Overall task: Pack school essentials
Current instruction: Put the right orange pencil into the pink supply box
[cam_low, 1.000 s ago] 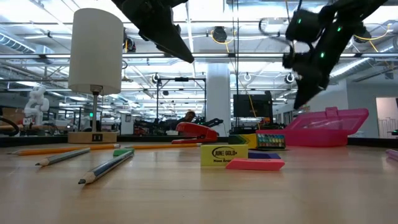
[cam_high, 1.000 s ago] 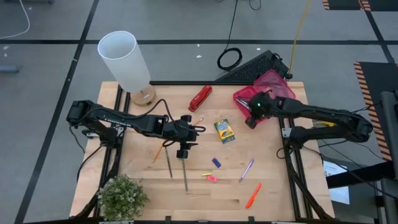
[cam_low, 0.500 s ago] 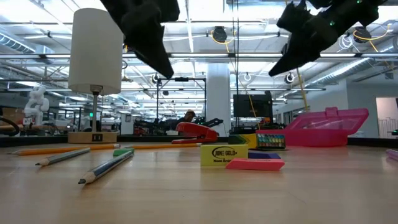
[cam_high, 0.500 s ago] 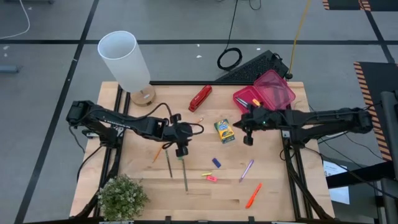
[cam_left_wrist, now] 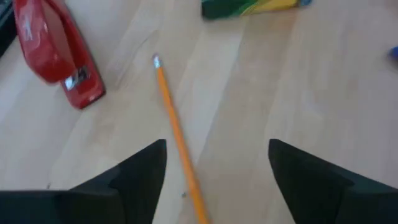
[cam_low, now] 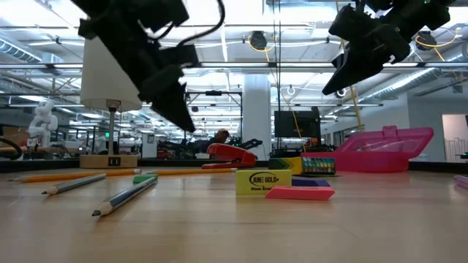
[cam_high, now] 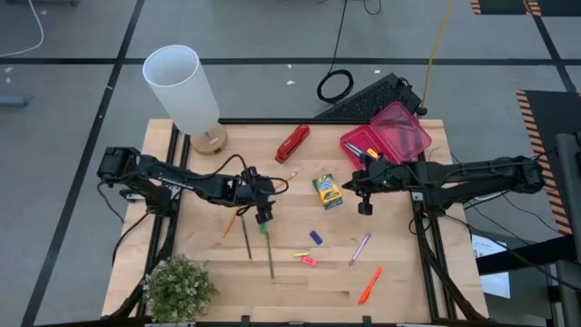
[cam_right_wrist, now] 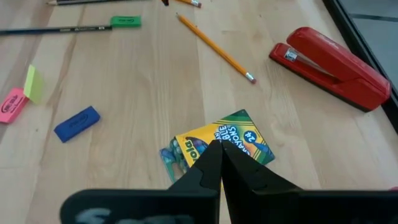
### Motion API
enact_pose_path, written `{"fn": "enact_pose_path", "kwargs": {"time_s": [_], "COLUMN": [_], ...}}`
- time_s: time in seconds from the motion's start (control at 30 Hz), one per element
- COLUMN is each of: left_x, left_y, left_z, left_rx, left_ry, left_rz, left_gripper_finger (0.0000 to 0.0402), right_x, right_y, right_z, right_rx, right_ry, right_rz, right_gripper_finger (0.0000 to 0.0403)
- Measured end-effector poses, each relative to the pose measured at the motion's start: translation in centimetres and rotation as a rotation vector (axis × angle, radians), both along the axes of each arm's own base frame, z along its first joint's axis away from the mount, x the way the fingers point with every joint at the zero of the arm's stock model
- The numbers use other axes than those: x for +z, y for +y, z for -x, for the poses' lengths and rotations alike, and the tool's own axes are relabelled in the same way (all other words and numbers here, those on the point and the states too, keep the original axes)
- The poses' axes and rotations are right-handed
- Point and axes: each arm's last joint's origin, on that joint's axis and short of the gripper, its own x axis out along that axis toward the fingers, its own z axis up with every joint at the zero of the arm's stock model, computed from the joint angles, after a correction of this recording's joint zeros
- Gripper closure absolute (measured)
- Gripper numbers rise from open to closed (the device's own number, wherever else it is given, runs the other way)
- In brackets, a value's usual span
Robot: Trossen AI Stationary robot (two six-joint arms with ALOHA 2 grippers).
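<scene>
left hand lowered, right hand moved off box

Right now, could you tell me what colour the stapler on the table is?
The stapler is red with a metal tip, clearest in the right wrist view.

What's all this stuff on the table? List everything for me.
Lamp: one, white, back left corner.
Stapler: one, red, back middle.
Box: one, pink, open, back right.
Crayon box: one, green-yellow, centre.
Pencils: four, two orange, two dark, left of centre.
Erasers: three, blue, yellow, pink, front middle.
Pen: one, purple, right of erasers.
Marker: one, orange, front right.
Plant: one, green, front left corner.
Keyboard: one, black, behind table.
Left claw: open, above pencils.
Right claw: shut, raised beside crayon box.
</scene>
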Motion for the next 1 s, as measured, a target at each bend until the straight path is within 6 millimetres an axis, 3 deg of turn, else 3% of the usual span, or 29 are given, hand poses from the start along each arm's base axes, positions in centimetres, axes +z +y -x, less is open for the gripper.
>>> {"fn": "enact_pose_path", "kwargs": {"time_s": [0.13,0.3,0.6,1.0], "left_x": [-0.9,-2.2,-4.3,-5.6], "left_y": [1.4,2.4,2.4,2.4], "left_z": [0.4,0.9,-0.1,-0.2], "left_rx": [0.054,0.081,0.047,0.085], "left_ry": [-0.006,0.011,0.030,0.064], "left_rz": [0.006,0.001,-0.003,0.016], "left_gripper_finger": [0.0104,0.0136,0.0193,0.0215], "right_x": [0.0,0.0,0.0,0.0], "right_y": [0.0,0.0,0.0,0.0], "right_z": [0.0,0.0,0.0,0.0], "right_rx": [0.011,0.034,0.040,0.041], "right_ry": [0.003,0.008,0.011,0.010], "right_rz": [0.015,0.042,0.050,0.050], "right_gripper_finger": [0.0403,0.0403,0.0403,0.0403]}}
